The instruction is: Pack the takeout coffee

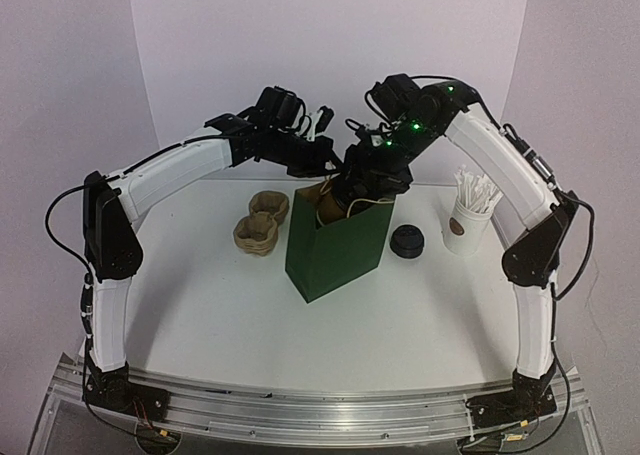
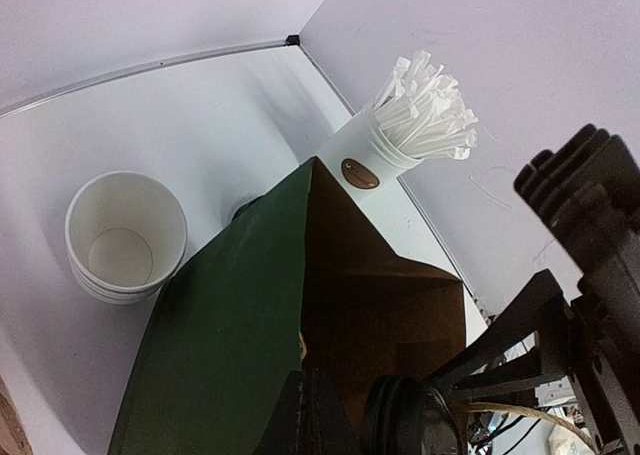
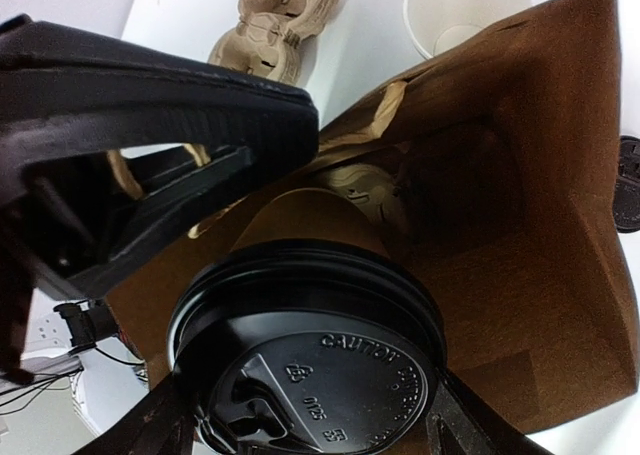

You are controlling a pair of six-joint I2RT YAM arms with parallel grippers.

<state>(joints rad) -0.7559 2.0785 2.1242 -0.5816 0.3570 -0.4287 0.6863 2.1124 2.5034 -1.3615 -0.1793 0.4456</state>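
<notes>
Embossed "CAUTION" on takeout coffee [image 3: 310,365], in bag [image 3: 560,275]

Right wrist view: on the black lid [image 3: 310,375] of the coffee [image 3: 300,220] you can read the raised word "CAUTION"; the smaller marks beside it are illegible. Left wrist view: the white cup's [image 2: 345,155] oval label [image 2: 360,172] is unreadable.

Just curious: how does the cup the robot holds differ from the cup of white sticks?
The held cup is brown with a black lid; the stick cup is white and open. The held cup is at the bag's mouth in the right jaws; the stick cup stands on the table. Both seem paper.
</notes>
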